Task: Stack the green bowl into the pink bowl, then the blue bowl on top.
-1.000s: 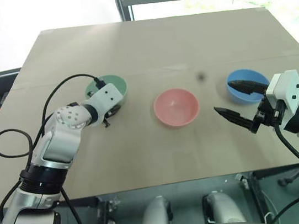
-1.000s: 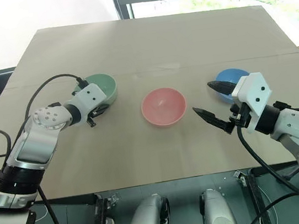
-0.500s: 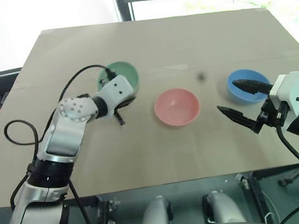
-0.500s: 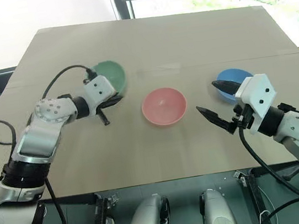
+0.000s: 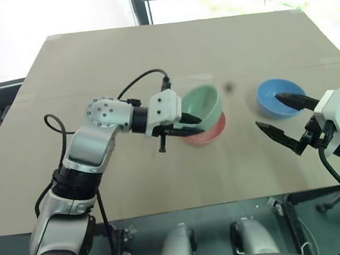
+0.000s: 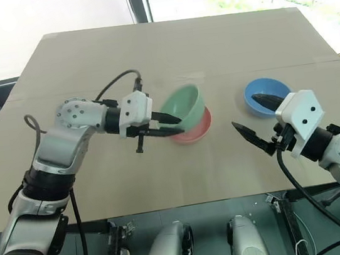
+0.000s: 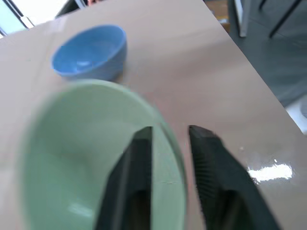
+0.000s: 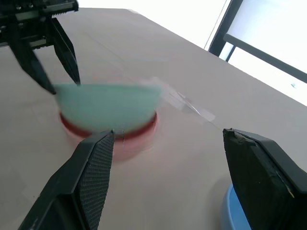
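Mint-green and smooth, the small round plastic green bowl [image 5: 200,103] hangs tilted over the salmon-pink round pink bowl [image 5: 214,131] at the middle of the tan worktop [image 5: 147,54]; the left hand [image 5: 190,126] straddles its near rim with black fingers [image 7: 135,158] inside and outside, and I cannot tell if they pinch; first nesting looks nearly done, not settled; right of it, the sky-blue round blue bowl [image 5: 278,97] waits unstacked beside the open, empty right hand [image 5: 282,120].

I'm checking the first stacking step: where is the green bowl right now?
In the head views the green bowl sits tilted in the pink bowl at mid-table, with the left claw at its near rim and the blue bowl to its right.
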Robot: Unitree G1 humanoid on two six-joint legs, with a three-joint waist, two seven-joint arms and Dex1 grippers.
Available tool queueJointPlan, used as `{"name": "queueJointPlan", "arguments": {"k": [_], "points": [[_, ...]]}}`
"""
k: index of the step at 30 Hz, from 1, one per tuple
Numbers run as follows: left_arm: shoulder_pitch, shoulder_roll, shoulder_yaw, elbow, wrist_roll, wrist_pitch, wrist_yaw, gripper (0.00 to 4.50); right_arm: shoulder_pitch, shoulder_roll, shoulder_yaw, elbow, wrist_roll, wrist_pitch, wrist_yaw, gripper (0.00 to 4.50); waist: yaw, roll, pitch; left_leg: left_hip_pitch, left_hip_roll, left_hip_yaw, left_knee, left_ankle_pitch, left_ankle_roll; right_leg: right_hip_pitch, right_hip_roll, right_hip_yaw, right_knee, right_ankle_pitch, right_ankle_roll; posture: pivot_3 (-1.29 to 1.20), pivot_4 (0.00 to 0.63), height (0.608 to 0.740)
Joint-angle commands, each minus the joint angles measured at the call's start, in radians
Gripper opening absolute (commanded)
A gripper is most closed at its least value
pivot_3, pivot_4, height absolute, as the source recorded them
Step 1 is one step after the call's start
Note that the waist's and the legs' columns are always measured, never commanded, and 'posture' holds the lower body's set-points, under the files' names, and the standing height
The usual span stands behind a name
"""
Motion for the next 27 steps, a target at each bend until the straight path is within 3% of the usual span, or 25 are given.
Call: {"name": "queueJointPlan", "arguments": {"k": [1,2,3,7,12,15,17,20,22,24,27], "points": [[-0.032,-0.035,0.032,0.026,0.027,-0.059,0.058,2.96,0.011,-0.013,-0.021,-0.04,-0.015,-0.022,-0.019,3.78,0.001,0.0,0.0,0.0,0.0,0.0,0.0,0.0,0.0,0.0,0.0,0.0,0.0,0.0,0.0,0.0,0.15,0.74],[-0.036,-0.045,0.041,0.035,0.028,-0.059,0.072,3.21,0.01,-0.016,-0.014,-0.036,-0.022,-0.024,-0.021,3.78,0.002,0.0,0.0,0.0,0.0,0.0,0.0,0.0,0.0,0.0,0.0,0.0,0.0,0.0,0.0,0.0,0.15,0.74],[-0.031,-0.051,0.066,0.036,0.007,-0.04,0.087,3.77,0.005,-0.029,0.008,-0.021,-0.044,-0.014,-0.027,3.78,0.002,0.0,0.0,0.0,0.0,0.0,0.001,0.0,0.0,0.0,0.0,0.0,0.0,0.0,0.0,0.0,0.15,0.74],[0.047,-0.135,0.233,0.032,-0.152,-0.086,0.147,3.77,-0.044,-0.113,0.134,0.128,-0.216,-0.014,-0.059,3.78,-0.004,-0.001,0.0,0.0,0.002,0.0,0.002,0.0,0.0,0.0,-0.001,0.0,0.001,0.0,0.0,0.0,0.15,0.74],[0.197,-0.059,0.314,-0.074,-0.249,0.001,0.108,3.77,-0.221,-0.16,0.325,0.418,-0.384,-0.128,-0.017,3.78,-0.018,0.0,0.0,0.001,0.002,0.001,0.002,0.0,0.0,0.0,0.0,0.001,0.001,0.0,0.0,0.0,0.15,0.74],[0.26,-0.027,0.375,-0.116,-0.387,0.098,0.063,3.77,-0.363,-0.177,0.435,0.65,-0.503,-0.213,0.009,3.78,-0.006,0.0,0.0,0.0,0.002,0.0,0.002,0.0,0.0,0.0,-0.001,0.0,0.0,0.0,0.0,0.0,0.15,0.74],[0.295,0.001,0.402,-0.148,-0.462,0.163,0.039,4.28,-0.421,-0.164,0.465,0.753,-0.533,-0.244,0.02,3.78,-0.002,0.0,0.0,0.0,0.001,0.0,0.003,-0.001,0.001,0.0,-0.002,0.001,0.0,0.0,0.0,0.0,0.15,0.74],[0.329,-0.005,0.43,-0.178,-0.443,0.131,0.099,4.39,-0.464,-0.16,0.492,0.849,-0.562,-0.297,0.054,3.78,0.002,0.001,0.001,-0.001,0.002,-0.002,0.002,-0.001,0.001,0.0,-0.002,0.0,0.0,0.0,0.0,0.0,0.15,0.74],[0.345,-0.014,0.442,-0.185,-0.433,0.128,0.141,4.46,-0.482,-0.153,0.493,0.892,-0.562,-0.306,0.077,3.53,0.001,0.001,0.001,-0.002,0.001,-0.002,0.002,-0.001,0.001,0.0,-0.002,0.0,-0.001,0.0,0.0,0.0,0.15,0.74],[0.366,-0.015,0.442,-0.199,-0.426,0.125,0.159,4.5,-0.489,-0.15,0.493,0.915,-0.563,-0.319,0.095,2.95,-0.003,0.001,0.001,-0.002,0.001,-0.001,0.002,-0.001,0.001,0.0,-0.002,0.0,-0.001,0.0,0.0,0.0,0.15,0.74],[0.4,-0.02,0.435,-0.225,-0.429,0.132,0.184,4.5,-0.495,-0.145,0.486,0.934,-0.568,-0.333,0.107,1.73,-0.004,0.001,0.001,-0.001,0.001,-0.001,0.002,-0.001,0.001,0.0,-0.002,0.001,0.0,0.0,0.0,0.0,0.15,0.74]]}}
